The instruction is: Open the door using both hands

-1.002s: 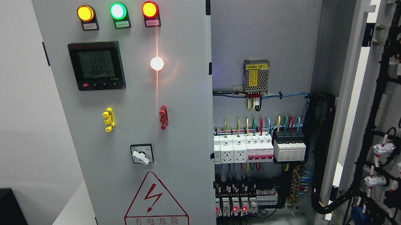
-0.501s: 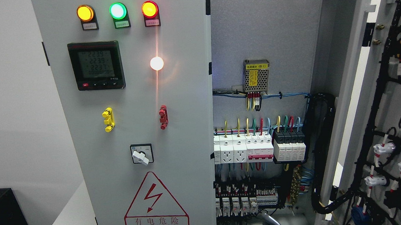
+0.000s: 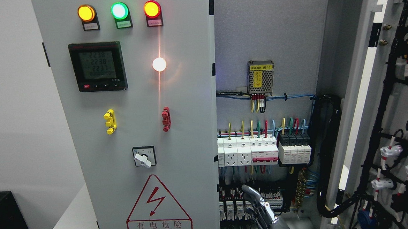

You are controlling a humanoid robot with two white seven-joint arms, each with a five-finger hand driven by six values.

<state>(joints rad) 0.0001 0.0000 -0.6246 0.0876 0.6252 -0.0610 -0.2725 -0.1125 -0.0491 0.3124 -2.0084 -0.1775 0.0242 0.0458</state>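
One robot hand point(image 3: 261, 205) is seen at six o'clock, fingers loosely extended, nothing held, apparently raised toward the cabinet's inside, the left door point(image 3: 138, 132) shut beside the opened right door point(image 3: 392, 118).

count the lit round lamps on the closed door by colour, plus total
Amber lamp: 1
Green lamp: 1
Red lamp: 1
White lamp: 1
Total: 4
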